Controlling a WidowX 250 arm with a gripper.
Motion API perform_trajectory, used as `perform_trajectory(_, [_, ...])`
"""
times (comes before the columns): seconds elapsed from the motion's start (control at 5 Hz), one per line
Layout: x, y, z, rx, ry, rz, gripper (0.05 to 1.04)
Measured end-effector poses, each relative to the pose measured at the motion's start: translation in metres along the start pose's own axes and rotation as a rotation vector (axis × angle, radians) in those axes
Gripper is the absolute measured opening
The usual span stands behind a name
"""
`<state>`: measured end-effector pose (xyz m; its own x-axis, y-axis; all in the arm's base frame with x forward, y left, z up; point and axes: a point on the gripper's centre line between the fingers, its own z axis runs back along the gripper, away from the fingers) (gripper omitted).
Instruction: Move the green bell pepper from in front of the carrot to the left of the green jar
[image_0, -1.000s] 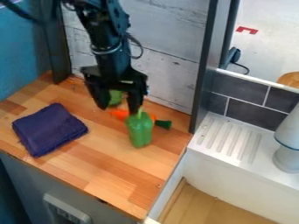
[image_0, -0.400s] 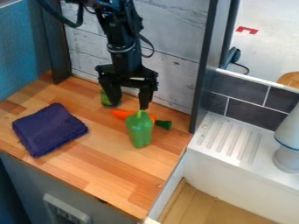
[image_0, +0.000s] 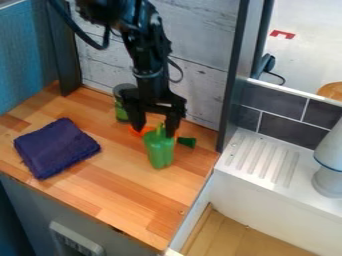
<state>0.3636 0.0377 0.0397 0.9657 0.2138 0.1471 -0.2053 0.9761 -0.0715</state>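
The black gripper (image_0: 155, 131) hangs open over the back of the wooden counter, its two fingers spread and pointing down. Between and behind them lies an orange carrot (image_0: 137, 131), partly hidden by the gripper, with its dark green end (image_0: 187, 142) showing to the right. A green bell pepper (image_0: 159, 150) stands just in front of the gripper, its stem near the right finger. I cannot tell whether a finger touches the carrot or the pepper. Behind the gripper's left side stands a jar with a green label (image_0: 121, 111).
A folded dark blue cloth (image_0: 57, 148) lies on the left of the wooden counter (image_0: 127, 187). White plank wall rises behind, with a dark post (image_0: 233, 75) at the right. Beyond it are a white ridged drainboard (image_0: 262, 159) and a grey-white object (image_0: 329, 165).
The gripper has moved to the right and slightly lower since the last earlier frame, uncovering more of the jar. The pepper, carrot and cloth have stayed put.
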Motion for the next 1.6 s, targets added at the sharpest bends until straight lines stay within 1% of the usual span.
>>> perform_trajectory(0.2, [0.005, -0.001, -0.003, -0.006, -0.067, 0.031, 0.734])
perform_trajectory(0.4, [0.002, -0.002, -0.001, -0.021, -0.082, 0.056, 0.507])
perform_trajectory(0.6, [-0.008, -0.003, 0.004, -0.038, -0.086, 0.069, 0.313])
perform_trajectory(0.8, [-0.012, 0.007, 0.025, -0.064, -0.104, 0.105, 0.162])
perform_trajectory(1.0, [-0.019, 0.008, 0.042, -0.085, -0.119, 0.109, 0.112])
perform_trajectory(1.2, [-0.026, 0.015, 0.049, -0.083, -0.099, 0.095, 0.108])
perform_trajectory(1.4, [-0.036, 0.03, 0.053, -0.052, -0.082, 0.091, 0.108])
perform_trajectory(1.6, [-0.034, 0.066, 0.06, -0.029, -0.122, 0.163, 0.108])
